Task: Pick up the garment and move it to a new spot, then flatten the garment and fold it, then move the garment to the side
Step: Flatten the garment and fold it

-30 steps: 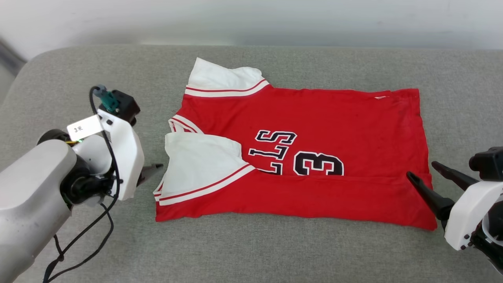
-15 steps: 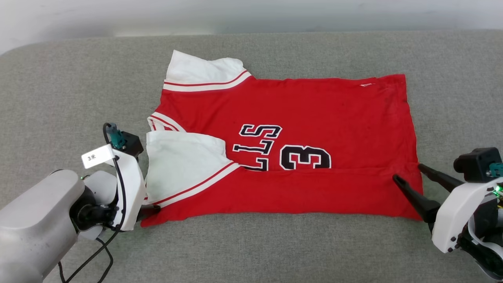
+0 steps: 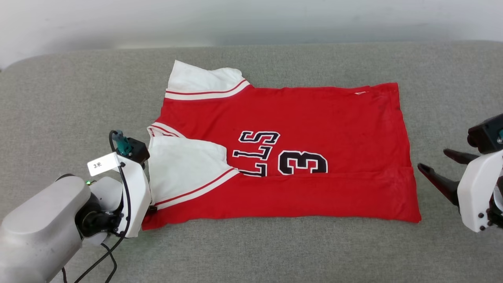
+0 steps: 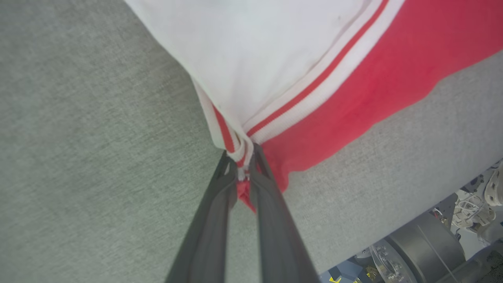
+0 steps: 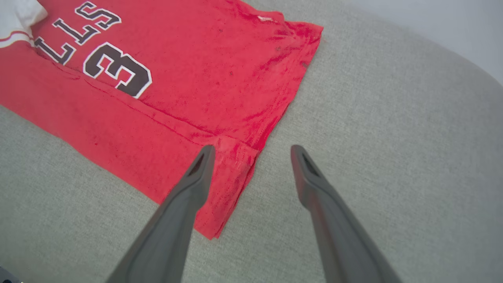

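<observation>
The head camera looks forward and down from well above, taking in the whole garment point(image 3: 314, 118) on the grey cushion point(image 3: 59, 98), with an end effector at either side. The left wrist camera sits close behind the left end effector point(image 4: 241, 157), facing along its fingers at the striped sleeve corner just ahead. The right wrist camera looks along the right end effector point(image 5: 252, 150) from farther back. It shares the printed numeral and hem corner with the head view.

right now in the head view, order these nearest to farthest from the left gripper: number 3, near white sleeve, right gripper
From the left gripper:
1. Near white sleeve, pinched at its trim.
2. Number 3, middle of the garment.
3. Right gripper, beyond the right hem.
</observation>
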Motion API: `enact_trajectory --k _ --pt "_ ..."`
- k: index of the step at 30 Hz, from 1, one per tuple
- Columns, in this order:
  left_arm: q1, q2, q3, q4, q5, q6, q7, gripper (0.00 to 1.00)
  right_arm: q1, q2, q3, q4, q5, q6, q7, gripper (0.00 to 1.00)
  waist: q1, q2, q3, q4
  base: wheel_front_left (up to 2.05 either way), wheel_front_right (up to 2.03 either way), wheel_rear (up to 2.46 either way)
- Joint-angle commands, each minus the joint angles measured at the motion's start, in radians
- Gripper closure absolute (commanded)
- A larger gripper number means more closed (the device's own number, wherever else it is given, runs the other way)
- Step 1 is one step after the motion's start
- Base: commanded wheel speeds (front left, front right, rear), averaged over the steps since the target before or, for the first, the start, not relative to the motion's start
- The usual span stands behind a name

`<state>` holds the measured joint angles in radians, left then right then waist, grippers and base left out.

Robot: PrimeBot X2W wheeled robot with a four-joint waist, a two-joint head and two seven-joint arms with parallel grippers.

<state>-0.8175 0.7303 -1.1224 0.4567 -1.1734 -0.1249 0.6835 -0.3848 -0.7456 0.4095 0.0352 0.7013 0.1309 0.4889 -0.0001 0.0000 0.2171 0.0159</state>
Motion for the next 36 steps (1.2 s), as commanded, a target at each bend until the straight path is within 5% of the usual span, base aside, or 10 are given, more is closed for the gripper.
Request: enact_trajectory --k 1,7,12,23,29,30,31,36 --pt "0.002 0.008 -0.001 -0.010 0.000 -0.003 -0.006 1.00 -0.018 -0.018 0.015 -0.009 0.017 0.000 0.053 0.00 0.0001 0.0000 -0.016 0.005 0.00 0.00 0.00" --pt "-0.011 0.034 -0.006 -0.078 0.012 -0.003 -0.027 1.00 -0.082 -0.089 0.065 -0.027 0.083 0.000 0.334 0.00 0.0001 0.0000 -0.027 0.014 0.00 0.00 0.00" --pt "-0.028 0.037 -0.006 -0.126 0.023 -0.004 -0.030 1.00 -0.105 -0.064 0.086 0.011 0.101 0.000 0.452 0.00 0.0001 0.0000 -0.005 0.030 0.00 0.00 0.00" --pt "-0.054 0.025 -0.001 -0.176 0.044 0.010 -0.038 1.00 -0.065 0.067 0.159 0.188 0.071 0.000 0.421 0.00 0.0001 0.0000 0.064 0.058 0.00 0.00 0.00" --pt "-0.039 0.032 0.000 -0.176 0.034 0.010 -0.047 1.00 -0.054 0.086 0.233 0.234 0.106 0.001 0.383 0.00 0.0001 0.0000 0.068 0.054 0.00 0.00 0.00" --pt "-0.032 0.033 0.000 -0.174 0.034 0.011 -0.048 1.00 -0.060 0.080 0.238 0.235 0.106 0.001 0.374 0.65 0.0001 0.0000 0.063 0.052 0.00 0.00 0.00" --pt "-0.026 0.035 0.001 -0.171 0.028 0.010 -0.050 1.00 -0.069 0.071 0.242 0.235 0.104 0.001 0.358 1.00 0.0001 0.0000 0.057 0.049 0.00 0.00 0.00" --pt "-0.001 0.051 0.005 -0.177 0.003 0.008 -0.056 1.00 -0.094 0.021 0.243 0.221 0.133 0.000 0.291 1.00 0.0001 0.0000 0.000 0.042 0.00 0.00 0.00"
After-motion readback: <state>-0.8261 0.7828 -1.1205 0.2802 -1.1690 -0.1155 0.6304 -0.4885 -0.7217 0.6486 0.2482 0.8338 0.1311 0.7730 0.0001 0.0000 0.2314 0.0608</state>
